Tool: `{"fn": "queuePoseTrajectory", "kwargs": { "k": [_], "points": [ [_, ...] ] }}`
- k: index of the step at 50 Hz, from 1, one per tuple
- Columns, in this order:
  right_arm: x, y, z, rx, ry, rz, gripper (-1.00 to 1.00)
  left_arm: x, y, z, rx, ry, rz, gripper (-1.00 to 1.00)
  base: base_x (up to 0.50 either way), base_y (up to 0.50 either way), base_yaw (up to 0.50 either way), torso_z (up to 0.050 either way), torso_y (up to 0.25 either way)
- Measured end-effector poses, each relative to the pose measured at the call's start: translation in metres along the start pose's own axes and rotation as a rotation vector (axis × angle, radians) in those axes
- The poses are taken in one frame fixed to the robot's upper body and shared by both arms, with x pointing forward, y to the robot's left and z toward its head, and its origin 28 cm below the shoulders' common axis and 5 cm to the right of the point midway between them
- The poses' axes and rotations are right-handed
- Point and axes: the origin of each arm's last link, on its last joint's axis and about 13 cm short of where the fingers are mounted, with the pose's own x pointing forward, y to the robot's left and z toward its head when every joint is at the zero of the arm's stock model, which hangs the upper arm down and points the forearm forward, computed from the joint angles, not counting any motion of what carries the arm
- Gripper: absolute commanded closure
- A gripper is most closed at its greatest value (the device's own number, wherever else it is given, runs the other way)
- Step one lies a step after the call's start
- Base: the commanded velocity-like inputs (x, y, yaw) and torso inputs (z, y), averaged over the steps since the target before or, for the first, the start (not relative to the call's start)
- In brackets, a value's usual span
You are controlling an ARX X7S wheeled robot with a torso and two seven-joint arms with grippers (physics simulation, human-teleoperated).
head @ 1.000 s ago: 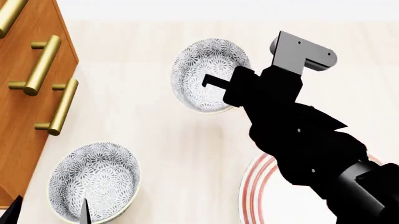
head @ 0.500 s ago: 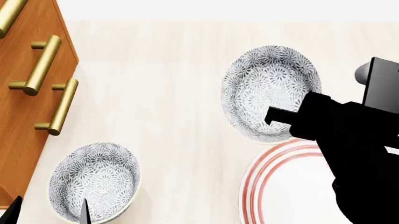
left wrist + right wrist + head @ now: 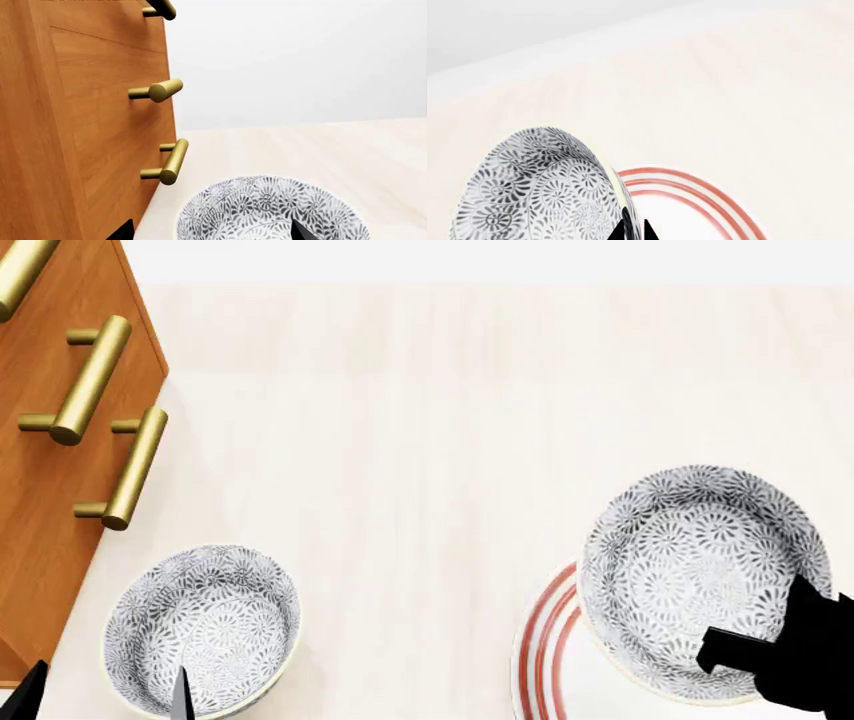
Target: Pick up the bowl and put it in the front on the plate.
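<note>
A: Gripping the rim of the bowl [image 3: 701, 580], is it?

B: Yes. The right gripper [image 3: 747, 652] has its two thin fingers pinched together on the bowl's near edge, one on each side of the wall, as the right wrist view shows.

A: And where is the bowl?

B: At the near right, tilted, over the back part of the plate [image 3: 541, 655]. I cannot tell whether it touches the plate.

A: The left gripper [image 3: 100, 695]?

B: Its tips are spread apart at the near left, holding nothing, over a second patterned bowl [image 3: 200, 630] on the pale table [image 3: 400, 440].

A: Farther left?

B: A wooden drawer cabinet [image 3: 54, 470] with brass handles [image 3: 127, 470].
</note>
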Motion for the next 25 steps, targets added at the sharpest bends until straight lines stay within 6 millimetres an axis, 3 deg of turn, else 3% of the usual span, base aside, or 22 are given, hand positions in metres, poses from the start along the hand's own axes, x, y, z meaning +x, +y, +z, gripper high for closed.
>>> {"fn": "queuePoseTrajectory", "kwargs": {
  "k": [25],
  "points": [
    [-0.002, -0.015, -0.019, 0.062, 0.053, -0.063, 1.00, 0.001, 0.000, 0.000, 0.004, 0.005, 0.002, -1.00, 0.00, 0.00, 0.00, 0.000, 0.000]
  ]
}}
